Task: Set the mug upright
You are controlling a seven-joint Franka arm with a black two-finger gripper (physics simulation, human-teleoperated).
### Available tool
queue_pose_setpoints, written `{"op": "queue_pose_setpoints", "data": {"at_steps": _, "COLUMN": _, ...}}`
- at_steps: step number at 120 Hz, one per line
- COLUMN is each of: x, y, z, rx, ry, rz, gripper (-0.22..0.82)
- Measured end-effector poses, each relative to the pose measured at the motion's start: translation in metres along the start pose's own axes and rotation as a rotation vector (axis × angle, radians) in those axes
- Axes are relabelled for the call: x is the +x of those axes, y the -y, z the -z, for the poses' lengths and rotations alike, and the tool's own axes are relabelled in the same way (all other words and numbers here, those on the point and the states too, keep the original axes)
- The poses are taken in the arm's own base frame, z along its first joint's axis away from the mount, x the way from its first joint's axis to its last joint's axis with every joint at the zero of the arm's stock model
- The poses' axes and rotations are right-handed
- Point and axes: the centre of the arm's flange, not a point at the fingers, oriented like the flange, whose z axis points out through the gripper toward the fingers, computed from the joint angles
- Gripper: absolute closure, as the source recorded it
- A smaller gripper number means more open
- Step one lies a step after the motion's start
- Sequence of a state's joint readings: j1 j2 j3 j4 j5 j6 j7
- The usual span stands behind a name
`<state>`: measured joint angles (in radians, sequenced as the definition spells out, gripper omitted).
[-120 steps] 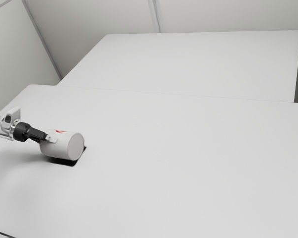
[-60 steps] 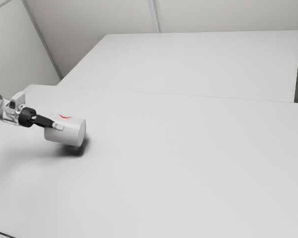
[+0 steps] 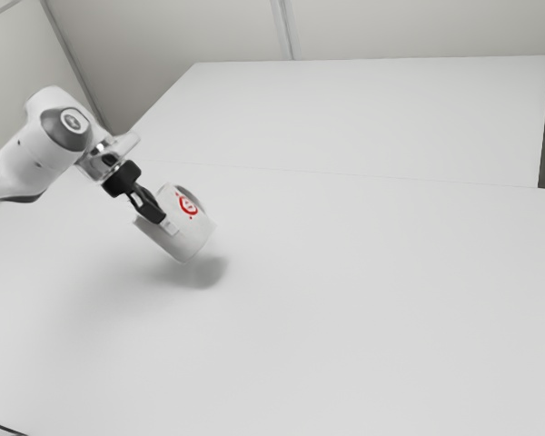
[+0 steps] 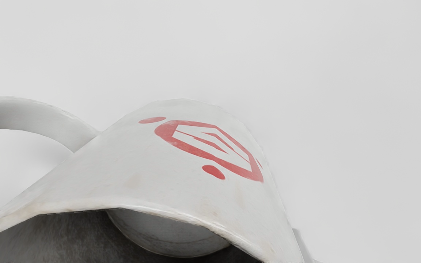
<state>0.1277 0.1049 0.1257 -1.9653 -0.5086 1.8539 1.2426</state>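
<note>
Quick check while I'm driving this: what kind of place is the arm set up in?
Probably a bare indoor test space, perhaps a robot lab: a robot arm reaches over a plain pale table, with another pale surface beyond and plain walls behind.

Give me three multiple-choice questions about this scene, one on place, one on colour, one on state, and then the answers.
1. Where is the mug?
A) In a box
B) Above the table
C) On the floor

2. What colour is the mark on the mug?
A) Red
B) Blue
C) Green

3. How is the mug turned?
A) Upright
B) Upside down
C) Tilted

Answers:
1: B, in the exterior view it hangs over its soft shadow.
2: A, the wrist view shows a red ring and spots.
3: C, its walls slant in the exterior view, its open end toward the hand.
</note>
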Motion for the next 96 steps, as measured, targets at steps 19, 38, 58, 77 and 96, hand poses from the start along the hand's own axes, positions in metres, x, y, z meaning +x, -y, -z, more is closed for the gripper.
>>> {"op": "queue_pose_setpoints", "data": {"at_steps": 19, "x": 0.032, "y": -0.029, "z": -0.02, "rx": 0.191, "ry": 0.151, "rz": -0.091, "gripper": 0.78}}
{"op": "queue_pose_setpoints", "data": {"at_steps": 38, "x": 0.05, "y": -0.053, "z": -0.042, "rx": 0.318, "ry": 0.236, "rz": -0.15, "gripper": 0.78}}
{"op": "queue_pose_setpoints", "data": {"at_steps": 58, "x": 0.063, "y": -0.076, "z": -0.07, "rx": 0.37, "ry": 0.284, "rz": -0.176, "gripper": 0.78}}
{"op": "queue_pose_setpoints", "data": {"at_steps": 77, "x": 0.072, "y": -0.101, "z": -0.092, "rx": 0.382, "ry": 0.297, "rz": -0.183, "gripper": 0.78}}
{"op": "queue_pose_setpoints", "data": {"at_steps": 96, "x": 0.067, "y": -0.101, "z": -0.097, "rx": 0.399, "ry": 0.293, "rz": -0.138, "gripper": 0.78}}
